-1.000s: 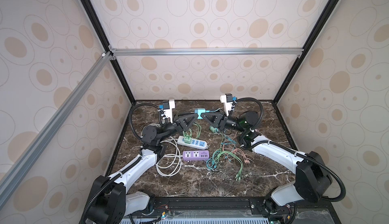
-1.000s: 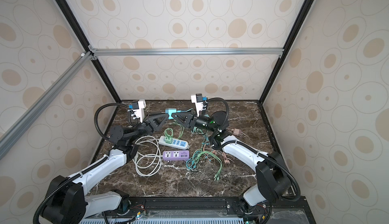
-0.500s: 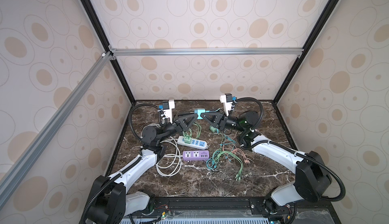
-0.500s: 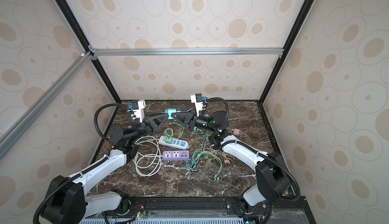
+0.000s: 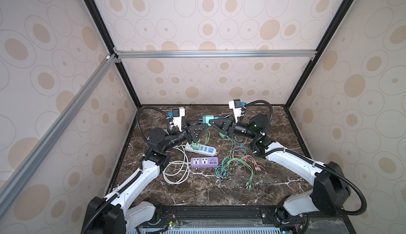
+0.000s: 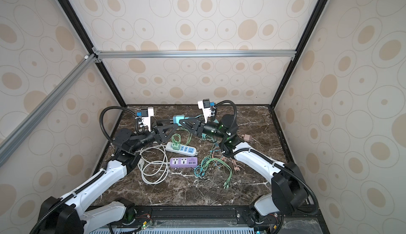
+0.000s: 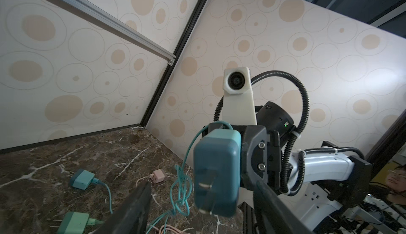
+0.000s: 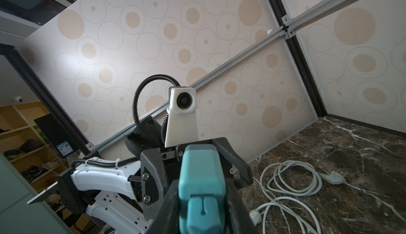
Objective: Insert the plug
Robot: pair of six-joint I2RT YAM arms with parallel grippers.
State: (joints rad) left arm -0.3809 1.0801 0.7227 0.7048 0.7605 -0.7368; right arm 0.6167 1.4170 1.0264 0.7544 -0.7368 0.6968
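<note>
Robotics lab, test cell. Evidence: boxed enclosure, circle-print panels [image 5: 197,13] on 3 sides, alu profile bar [image 5: 215,54] across upper middle in both top views. Left arm [image 5: 140,175] + right arm [image 5: 292,162] mounted at black base rail [image 5: 219,212], bottom edge, loose wiring there. Marble-look tabletop [image 5: 197,195]. Beyond cell, right wrist view lower left: wooden shelves [image 8: 19,138] w/ dark items, dome cam [image 8: 18,99]. Left wrist view, far right edge: person [image 7: 395,178].

Cream walls [image 5: 219,13] dotted with tan circles, aluminium rail [image 5: 215,54], black corner posts [image 5: 300,79], dark white-veined marble floor [image 5: 197,191].
</note>
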